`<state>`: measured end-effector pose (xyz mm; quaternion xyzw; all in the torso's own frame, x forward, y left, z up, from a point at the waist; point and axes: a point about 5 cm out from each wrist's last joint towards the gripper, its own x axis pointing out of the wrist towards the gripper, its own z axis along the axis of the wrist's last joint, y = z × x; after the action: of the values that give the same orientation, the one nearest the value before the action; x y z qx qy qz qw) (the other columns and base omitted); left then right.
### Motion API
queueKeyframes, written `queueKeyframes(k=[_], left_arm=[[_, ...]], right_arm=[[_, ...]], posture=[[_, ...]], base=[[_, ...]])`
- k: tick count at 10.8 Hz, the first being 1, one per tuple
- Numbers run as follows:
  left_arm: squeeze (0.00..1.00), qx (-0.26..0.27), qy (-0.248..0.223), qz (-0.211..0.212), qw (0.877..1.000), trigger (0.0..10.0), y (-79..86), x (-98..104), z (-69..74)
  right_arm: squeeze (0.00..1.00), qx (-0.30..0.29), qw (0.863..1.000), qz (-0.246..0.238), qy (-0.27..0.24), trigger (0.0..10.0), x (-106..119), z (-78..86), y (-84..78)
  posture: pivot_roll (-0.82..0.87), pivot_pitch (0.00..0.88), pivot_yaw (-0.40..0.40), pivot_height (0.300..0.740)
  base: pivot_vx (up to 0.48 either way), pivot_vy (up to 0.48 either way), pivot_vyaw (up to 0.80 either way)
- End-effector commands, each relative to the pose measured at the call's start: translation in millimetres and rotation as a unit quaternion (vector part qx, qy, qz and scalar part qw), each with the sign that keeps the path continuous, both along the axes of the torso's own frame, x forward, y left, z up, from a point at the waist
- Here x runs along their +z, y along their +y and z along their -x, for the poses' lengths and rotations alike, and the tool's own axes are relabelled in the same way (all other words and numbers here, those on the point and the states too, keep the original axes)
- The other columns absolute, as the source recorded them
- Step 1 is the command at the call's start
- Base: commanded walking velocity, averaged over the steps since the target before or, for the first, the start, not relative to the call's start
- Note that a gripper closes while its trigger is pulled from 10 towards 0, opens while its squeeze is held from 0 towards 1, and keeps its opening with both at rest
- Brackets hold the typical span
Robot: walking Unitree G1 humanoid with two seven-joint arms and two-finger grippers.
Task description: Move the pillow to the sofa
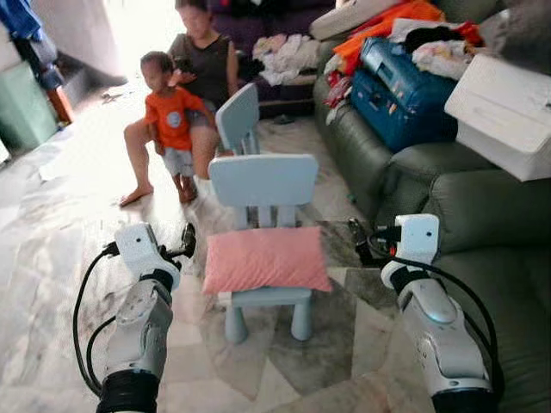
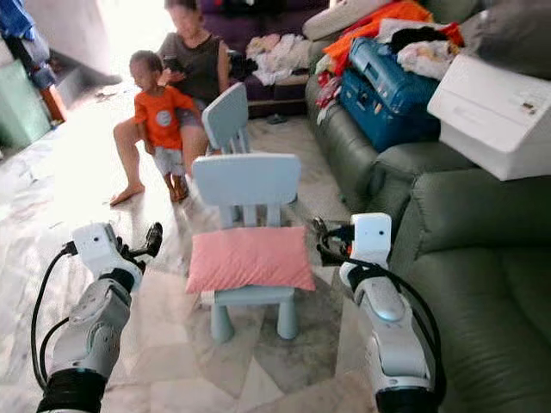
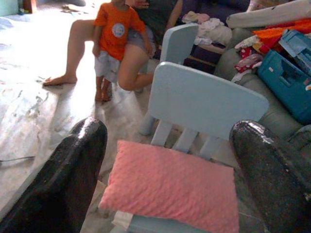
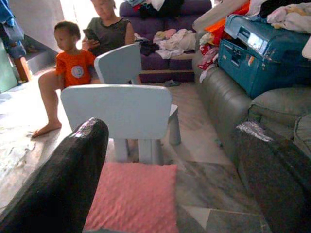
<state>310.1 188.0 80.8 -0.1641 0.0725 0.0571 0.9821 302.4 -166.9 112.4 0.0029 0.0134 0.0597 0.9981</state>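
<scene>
The left gripper [image 1: 188, 241] hung just to the left of the pillow [image 1: 265, 258], apart from it, its two black fingers [image 3: 63, 184] spread wide with nothing between them. The right gripper [image 1: 362, 241] hung on the pillow's other side, near but not touching — its fingers [image 4: 63, 179] likewise stood wide apart and empty. Both silver arms reached forward from the bottom of the head views, so the pillow sat between the two grippers and a little ahead of them.

The pillow was pink, with a dimpled surface, and lay flat across the seat of a small pale-blue chair [image 1: 263, 182], its edges overhanging the seat on both sides. The chair's backrest rose just beyond the pillow. It stood on a marble-patterned floor [image 1: 69, 206].

Right of the right gripper ran the dark green sofa [image 1: 482, 215], its nearest cushion bare. Farther along it lay a white box [image 1: 508, 112], a blue suitcase [image 1: 405, 86] and a heap of clothes [image 1: 387, 21].

Beyond the first chair stood a second pale-blue chair [image 1: 238, 116], turned at an angle. Behind that, a child in an orange shirt [image 1: 170, 112] stood against a seated person [image 1: 202, 60].
</scene>
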Motion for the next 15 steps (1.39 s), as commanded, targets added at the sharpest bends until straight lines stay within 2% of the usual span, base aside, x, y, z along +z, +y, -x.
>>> queueKeyframes(k=[1, 9, 12, 15], left_arm=[[0.0, -0.002, -0.014, -0.003, 1.0, 10.0, 1.6, 6.1, -1.6], [0.0, -0.008, -0.01, -0.002, 1.0, 10.0, 0.3, 4.2, -0.5], [0.0, -0.004, -0.004, 0.008, 1.0, 10.0, 0.6, 2.8, -0.3], [0.0, -0.005, -0.004, 0.004, 1.0, 10.0, -0.5, 3.2, -1.0]], right_arm=[[0.0, 0.004, 1.0, -0.003, -0.007, 10.0, 3.9, -2.1, 2.0], [0.0, 0.008, 1.0, -0.003, -0.007, 10.0, 3.1, -1.3, 3.4], [0.0, 0.009, 1.0, -0.002, -0.006, 10.0, 2.4, -1.3, 3.2], [0.0, 0.01, 1.0, -0.002, -0.006, 10.0, 2.5, -1.8, 3.2]], posture=[[-0.14, 0.0, 0.016, 0.74], [-0.14, 0.0, 0.019, 0.74], [-0.14, 0.0, 0.018, 0.74], [-0.14, 0.0, 0.017, 0.74]], base=[[0.398, 0.0, 0.0], [0.416, 0.0, 0.0], [0.27, 0.395, 0.0], [0.0, 0.281, 0.0]])
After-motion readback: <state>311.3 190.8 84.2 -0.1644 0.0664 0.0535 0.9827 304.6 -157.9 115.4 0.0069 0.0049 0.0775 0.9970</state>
